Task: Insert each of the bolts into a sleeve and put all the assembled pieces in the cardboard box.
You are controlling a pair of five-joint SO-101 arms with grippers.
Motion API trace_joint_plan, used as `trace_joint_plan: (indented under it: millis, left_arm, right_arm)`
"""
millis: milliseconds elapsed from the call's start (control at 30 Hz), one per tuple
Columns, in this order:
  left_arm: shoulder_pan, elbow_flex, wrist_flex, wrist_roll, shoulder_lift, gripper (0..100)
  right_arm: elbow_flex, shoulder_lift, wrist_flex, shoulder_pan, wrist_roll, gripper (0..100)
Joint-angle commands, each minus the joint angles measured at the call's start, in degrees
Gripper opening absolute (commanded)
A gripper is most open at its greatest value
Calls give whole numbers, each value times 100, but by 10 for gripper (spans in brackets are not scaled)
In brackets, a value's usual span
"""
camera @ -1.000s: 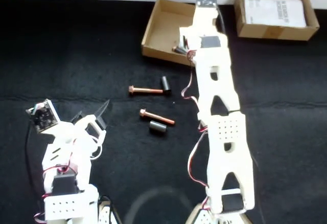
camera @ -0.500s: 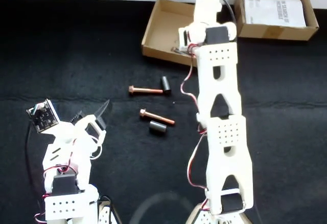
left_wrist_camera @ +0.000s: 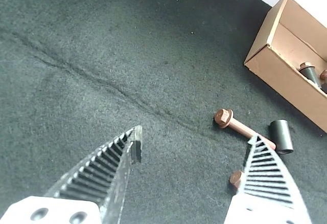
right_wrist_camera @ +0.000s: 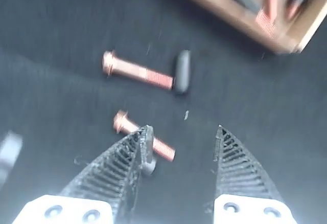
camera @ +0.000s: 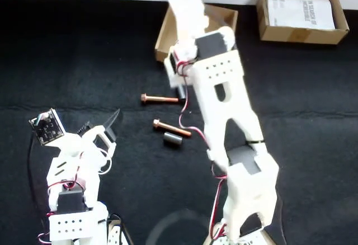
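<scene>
Two copper bolts lie loose on the black mat, one [camera: 159, 98] farther back and one [camera: 172, 128] nearer. A dark sleeve [camera: 173, 140] rests just in front of the nearer bolt. The other sleeve [right_wrist_camera: 182, 70] touches the tip of the far bolt [right_wrist_camera: 138, 71]. My right gripper [right_wrist_camera: 184, 132] hangs open between the bolts and the cardboard box [right_wrist_camera: 245, 19]. Assembled pieces [left_wrist_camera: 309, 73] lie in the box [left_wrist_camera: 286, 75]. My left gripper [left_wrist_camera: 195, 147] stands open, low at the front left, well short of the far bolt [left_wrist_camera: 240, 128].
A second cardboard box [camera: 302, 15] holding a printed sheet sits at the back right. The right arm [camera: 224, 94] leans across the middle of the mat and covers part of the open box [camera: 162, 38]. Bare mat stretches to the left.
The right arm has swung from over the cardboard box leftward and back toward the loose bolts. The left arm has not moved.
</scene>
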Motion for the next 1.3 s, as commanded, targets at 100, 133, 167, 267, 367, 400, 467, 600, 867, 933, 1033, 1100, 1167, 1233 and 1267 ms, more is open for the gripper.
trace_joint_plan:
  millis: [100, 133, 167, 267, 367, 400, 467, 600, 867, 933, 1033, 1100, 1167, 1233, 1267]
  left_arm:
    - [-13, 119, 9, 53, -40, 319]
    - [-13, 119, 9, 53, -40, 319]
    - [-13, 119, 9, 53, -40, 319]
    - [-13, 119, 9, 53, -40, 319]
    - [-13, 119, 9, 53, -40, 319]
    - [-13, 119, 9, 53, -40, 319]
    - [-13, 119, 9, 53, -40, 319]
    - [-22, 119, 9, 53, -57, 319]
    - [-31, 119, 9, 53, -84, 319]
    - [-31, 119, 9, 53, -84, 319]
    - [-40, 119, 9, 53, -84, 319]
    - [-40, 119, 9, 53, -84, 319]
    - [-40, 119, 9, 53, -84, 319]
    - [-40, 119, 9, 53, -92, 319]
    - [-40, 119, 9, 53, -92, 319]
  right_arm:
    - [945, -418, -629, 295, 62, 178]
    - [1121, -418, -848, 347, 62, 178]
    - [1297, -418, -1042, 382, 62, 178]
    - [1859, -418, -1657, 409, 62, 178]
    - [2404, -418, -2316, 400, 70, 178]
    - [2563, -418, -2510, 391, 70, 178]
    - [2800, -418, -2853, 382, 70, 178]
    - [3169, -374, -3477, 312, 70, 178]
    - [2651, 690, -3864, 312, 70, 178]
    - [2360, 945, -3864, 312, 70, 178]
    - [1938, 1314, -3864, 259, 62, 178]
    - [1684, 1525, -3864, 251, 62, 178]
    - [1437, 1727, -3864, 251, 62, 178]
    - [1218, 1921, -3864, 251, 62, 178]
    - [1147, 2018, -3855, 251, 62, 178]
